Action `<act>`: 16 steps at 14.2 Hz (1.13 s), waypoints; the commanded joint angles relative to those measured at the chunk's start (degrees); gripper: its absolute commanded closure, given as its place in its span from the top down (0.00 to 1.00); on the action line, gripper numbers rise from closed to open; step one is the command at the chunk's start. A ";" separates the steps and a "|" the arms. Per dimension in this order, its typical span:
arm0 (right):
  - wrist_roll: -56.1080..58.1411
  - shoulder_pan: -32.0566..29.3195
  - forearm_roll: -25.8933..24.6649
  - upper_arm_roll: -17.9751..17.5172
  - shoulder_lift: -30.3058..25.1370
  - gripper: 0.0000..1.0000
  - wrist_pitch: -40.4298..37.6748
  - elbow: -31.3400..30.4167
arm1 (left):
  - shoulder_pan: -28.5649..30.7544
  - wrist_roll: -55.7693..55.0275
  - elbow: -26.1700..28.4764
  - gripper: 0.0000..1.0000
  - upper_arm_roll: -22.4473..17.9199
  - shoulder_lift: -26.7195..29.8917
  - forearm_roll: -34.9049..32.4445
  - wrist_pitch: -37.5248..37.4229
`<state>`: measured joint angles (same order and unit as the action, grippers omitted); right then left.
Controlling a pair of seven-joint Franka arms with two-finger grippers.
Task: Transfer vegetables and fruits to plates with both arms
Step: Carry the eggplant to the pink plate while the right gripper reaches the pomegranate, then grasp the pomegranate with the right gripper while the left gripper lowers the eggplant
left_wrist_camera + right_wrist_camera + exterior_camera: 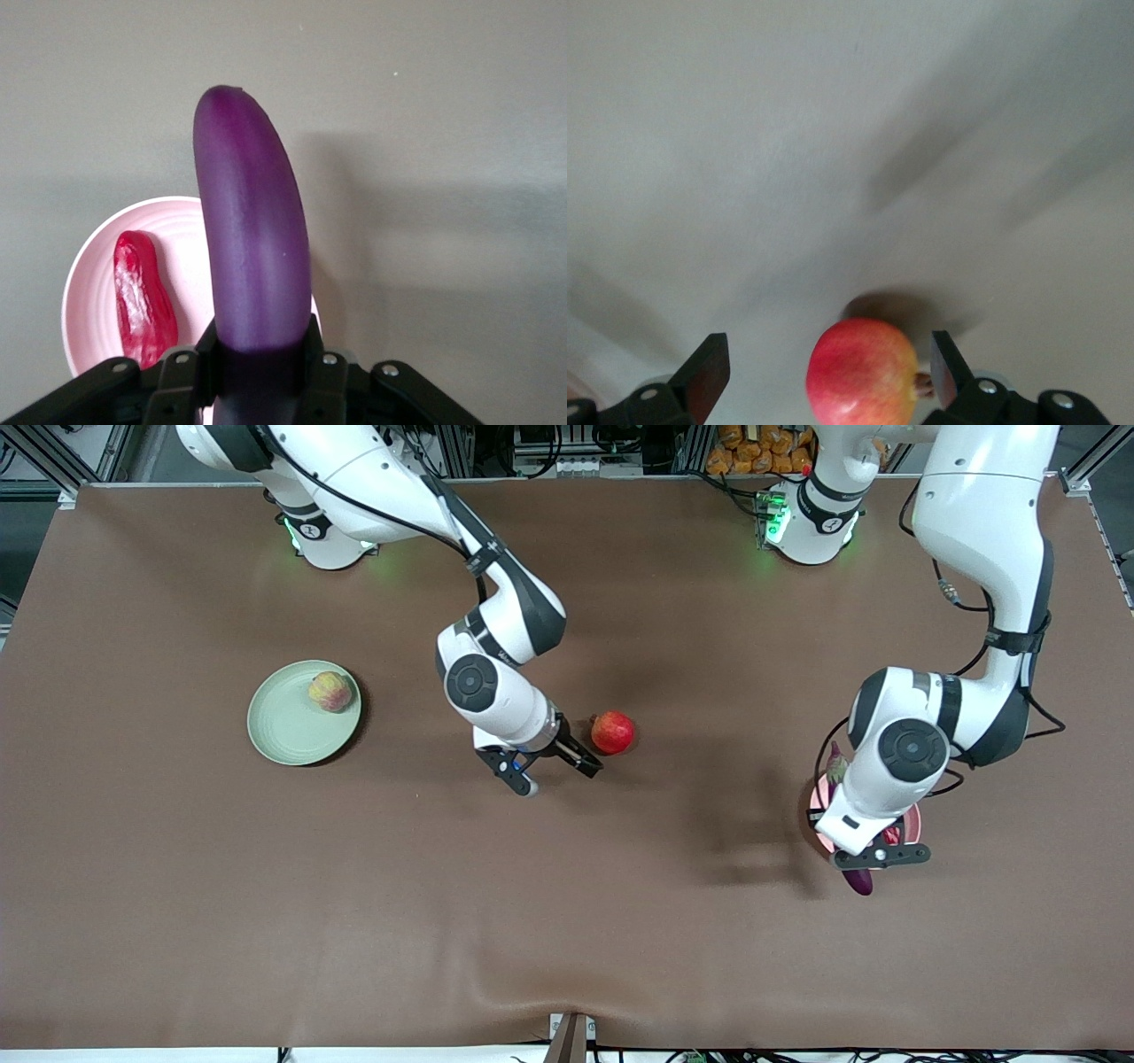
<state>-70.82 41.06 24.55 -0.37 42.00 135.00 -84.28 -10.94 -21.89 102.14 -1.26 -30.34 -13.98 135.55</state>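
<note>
The red apple-like fruit lies on the table's middle. My right gripper is open, just beside and above it. In the right wrist view the fruit shows between the open fingers of the gripper, closer to one of them. My left gripper is shut on the purple eggplant and holds it over the pink plate. In the left wrist view the eggplant sticks out of the gripper above the plate. The red chili lies on that plate. The peach-like fruit lies on the green plate.
The brown table cover is bare nearer the front camera. The green plate is toward the right arm's end and the pink plate toward the left arm's end. The left arm's wrist hangs over the pink plate.
</note>
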 commanded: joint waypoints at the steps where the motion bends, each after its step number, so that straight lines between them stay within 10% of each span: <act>1: -5.72 3.75 0.59 0.72 4.75 1.00 -0.09 5.78 | 2.14 0.87 6.23 0.00 0.99 2.31 -0.78 5.33; 7: -9.51 7.80 -1.25 0.99 7.56 1.00 -0.09 6.32 | 3.91 3.70 6.50 0.00 1.08 -0.68 -0.52 7.97; 10: -8.99 7.98 -10.10 0.99 9.15 0.51 -0.44 6.23 | 4.08 3.70 6.59 0.00 1.08 -1.38 -0.60 8.93; 11: -8.90 7.46 -10.66 0.90 9.24 0.06 -0.44 6.32 | 4.08 3.70 6.67 0.00 1.00 -1.82 -0.52 9.90; 14: -8.64 4.39 -10.22 0.46 8.45 0.00 -2.97 6.76 | 4.61 3.78 6.67 0.00 0.99 -3.06 -0.52 12.54; 16: -7.15 0.79 -10.05 0.20 6.79 0.00 -12.51 9.81 | 4.79 3.78 6.76 0.20 0.99 -2.97 -0.52 12.63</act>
<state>-78.97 46.19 15.88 0.53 48.72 130.10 -78.15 -7.29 -18.68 108.44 -0.96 -33.14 -13.99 146.59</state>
